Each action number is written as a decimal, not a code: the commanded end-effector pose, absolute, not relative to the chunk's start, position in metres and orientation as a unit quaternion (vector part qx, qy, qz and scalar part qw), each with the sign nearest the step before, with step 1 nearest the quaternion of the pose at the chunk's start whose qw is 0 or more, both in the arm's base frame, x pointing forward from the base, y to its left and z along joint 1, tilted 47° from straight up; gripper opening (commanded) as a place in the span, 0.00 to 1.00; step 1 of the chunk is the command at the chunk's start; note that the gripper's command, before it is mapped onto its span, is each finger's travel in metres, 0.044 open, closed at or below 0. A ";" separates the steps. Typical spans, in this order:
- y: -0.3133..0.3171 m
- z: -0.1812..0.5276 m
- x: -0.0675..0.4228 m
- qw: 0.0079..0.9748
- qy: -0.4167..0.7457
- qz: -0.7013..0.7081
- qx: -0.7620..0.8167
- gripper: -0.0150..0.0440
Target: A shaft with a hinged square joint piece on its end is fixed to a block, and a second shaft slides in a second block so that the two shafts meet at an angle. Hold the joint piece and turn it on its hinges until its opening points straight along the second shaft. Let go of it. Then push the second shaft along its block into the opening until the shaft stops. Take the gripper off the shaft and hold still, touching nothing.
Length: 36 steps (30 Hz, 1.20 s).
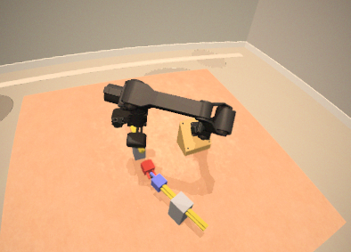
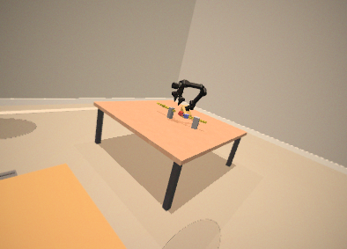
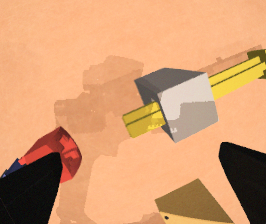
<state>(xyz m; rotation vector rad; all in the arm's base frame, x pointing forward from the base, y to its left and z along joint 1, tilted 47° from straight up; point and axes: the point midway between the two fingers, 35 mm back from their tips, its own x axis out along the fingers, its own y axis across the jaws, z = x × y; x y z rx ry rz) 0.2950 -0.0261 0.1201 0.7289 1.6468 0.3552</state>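
My gripper is open and empty. It hangs just above the grey block that carries the second yellow shaft. The black fingers fill the lower corners of the wrist view. The red square joint piece sits a short way off that shaft's end, with a gap between them, and is partly hidden by my left finger in the wrist view. It hangs on a blue piece on the first yellow shaft, which runs through the other grey block.
The arm's yellow base stands right of the shafts on the orange table. A shaft's far end shows at the upper right of the wrist view. A second orange surface lies low in the exterior view.
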 end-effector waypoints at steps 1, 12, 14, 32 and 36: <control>-0.025 0.121 0.294 0.596 0.718 0.116 0.340 1.00; -0.023 0.119 0.293 0.542 0.726 -0.001 0.424 1.00; -0.022 0.118 0.293 0.530 0.725 -0.022 0.439 1.00; -0.018 0.115 0.292 0.413 0.692 -0.208 0.554 1.00; -0.017 0.114 0.292 0.384 0.678 -0.248 0.576 1.00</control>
